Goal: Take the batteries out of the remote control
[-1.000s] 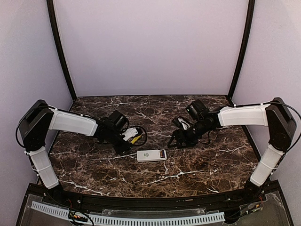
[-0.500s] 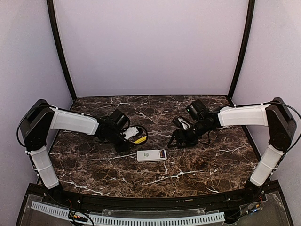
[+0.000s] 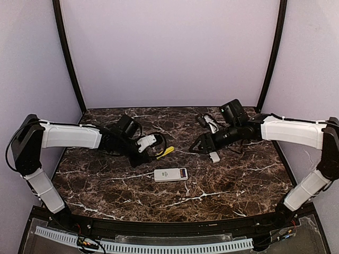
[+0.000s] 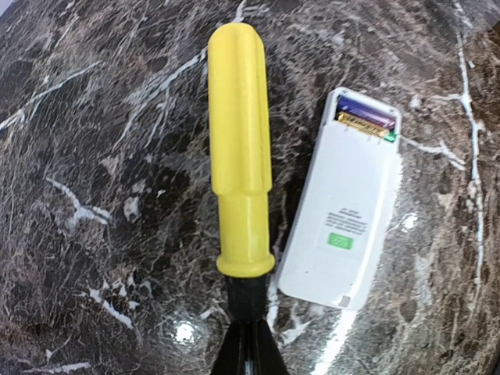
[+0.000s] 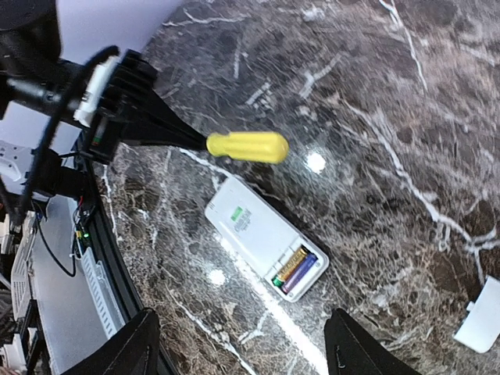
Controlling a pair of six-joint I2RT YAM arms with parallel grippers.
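Marble counter (image 3: 106, 185) | left tool (image 4: 244, 348) clamping yellow-handled screwdriver (image 4: 238, 141) | right tool (image 5: 242, 328) hanging open, empty | batteries (image 4: 363, 119) sitting in remote control (image 3: 170, 174)

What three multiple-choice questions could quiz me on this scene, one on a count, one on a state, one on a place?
1. How many batteries sit in the remote? A none; B one; C two.
2. The left gripper is: A open; B shut on the tool; C shut on a battery.
3. Where is the cover? A on the remote; B on the table by the right gripper; C in the left gripper.
Answers: 1 C, two show in the remote's open end. 2 B, it grips the yellow tool just below the handle. 3 B, it lies loose there, off the remote.
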